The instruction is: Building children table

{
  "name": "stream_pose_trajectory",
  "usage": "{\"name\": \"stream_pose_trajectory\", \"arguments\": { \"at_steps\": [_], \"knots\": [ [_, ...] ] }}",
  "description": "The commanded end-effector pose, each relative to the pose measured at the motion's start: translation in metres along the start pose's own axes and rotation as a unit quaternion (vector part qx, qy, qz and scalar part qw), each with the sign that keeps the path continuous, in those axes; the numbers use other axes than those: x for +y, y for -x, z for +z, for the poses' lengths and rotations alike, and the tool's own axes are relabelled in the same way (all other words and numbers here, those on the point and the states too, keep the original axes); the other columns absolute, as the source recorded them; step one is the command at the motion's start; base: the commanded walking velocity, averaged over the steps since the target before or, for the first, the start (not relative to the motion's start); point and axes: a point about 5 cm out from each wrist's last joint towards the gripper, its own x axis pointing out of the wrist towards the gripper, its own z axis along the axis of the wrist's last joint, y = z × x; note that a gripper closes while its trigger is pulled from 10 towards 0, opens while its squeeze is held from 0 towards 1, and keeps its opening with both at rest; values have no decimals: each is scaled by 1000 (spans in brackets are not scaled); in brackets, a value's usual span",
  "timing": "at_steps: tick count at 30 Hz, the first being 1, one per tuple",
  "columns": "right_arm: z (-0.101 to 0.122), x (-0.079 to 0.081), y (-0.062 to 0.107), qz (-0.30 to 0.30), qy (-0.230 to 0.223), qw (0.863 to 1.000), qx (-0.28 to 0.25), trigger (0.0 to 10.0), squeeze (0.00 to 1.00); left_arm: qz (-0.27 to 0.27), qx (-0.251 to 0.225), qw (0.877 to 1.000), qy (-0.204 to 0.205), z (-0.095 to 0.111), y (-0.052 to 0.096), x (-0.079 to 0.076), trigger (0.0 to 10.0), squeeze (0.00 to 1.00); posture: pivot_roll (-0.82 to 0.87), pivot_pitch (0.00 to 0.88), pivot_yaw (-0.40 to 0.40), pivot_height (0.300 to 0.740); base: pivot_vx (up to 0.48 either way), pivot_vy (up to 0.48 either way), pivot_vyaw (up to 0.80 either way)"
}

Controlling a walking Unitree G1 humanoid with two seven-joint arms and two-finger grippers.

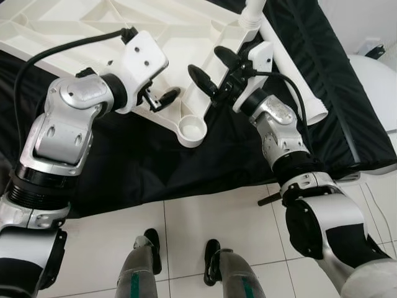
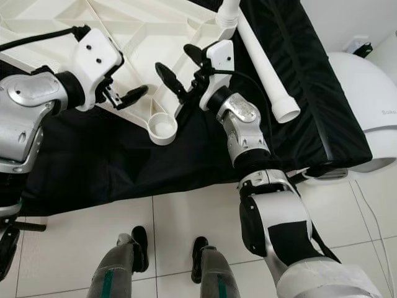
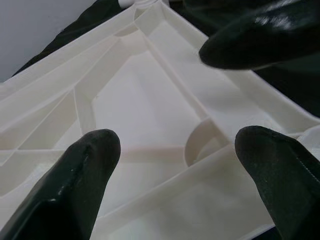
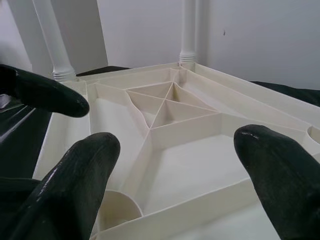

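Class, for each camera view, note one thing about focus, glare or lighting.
Left eye view: evenly lit and sharp, white tabletop bright against the black cloth. Right eye view: the same, floor tiles softly reflective. Left wrist view: near fingers blurred, with a glare streak. Right wrist view: fingers soft, the tabletop's ribs sharper behind them.

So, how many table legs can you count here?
3. A near upright leg and a far upright leg stand in sockets of the upturned tabletop; a loose leg lies on the black cloth. Others may be hidden.

Head views overhead, wrist views close above tabletop [image 1: 186,37]
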Motion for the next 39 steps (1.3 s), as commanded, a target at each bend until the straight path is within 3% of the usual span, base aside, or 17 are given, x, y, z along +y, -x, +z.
{"name": "stream_pose_trajectory", "arguments": {
  "at_steps": [1,9,18,22,26,29,33,37,39],
  "knots": [
    [-5,0,4,-1,-4,1000,7,10000,0,14,0,1000,-11,-3,-4,1,10000,0,44,280,-63,740,0,0,0],
    [0,-4,6,-12,4,1000,-2,10000,0,16,19,999,-21,-21,-14,-3,10000,0,35,283,-54,740,0,0,0],
    [6,-19,21,-37,23,999,-5,10000,0,-72,29,996,-48,-39,-13,-16,10000,0,33,283,-42,740,0,0,0],
    [8,-24,25,-49,28,998,-8,10000,0,-85,20,995,-51,-39,-11,-15,10000,0,33,283,-40,740,0,0,0],
    [14,-38,35,-106,38,993,-20,10000,0,-90,-15,995,-31,-31,-5,-4,10000,0,34,278,-38,740,0,0,0],
    [15,-40,37,-113,40,993,-22,10000,0,-93,-21,995,-33,-30,-4,-4,10000,0,35,277,-38,740,0,0,0],
    [16,-52,55,-189,69,979,-22,10000,0,-93,-60,993,29,-28,1,-4,10000,0,32,273,-39,740,0,0,0],
    [15,-53,63,-202,79,976,-22,10000,0,-100,-78,991,50,-28,5,-6,10000,0,26,270,-38,740,0,0,0],
    [20,-55,73,-229,95,968,-29,10000,0,-127,-99,985,59,-25,11,-15,10000,0,26,265,-38,740,0,0,0]
  ]
}}
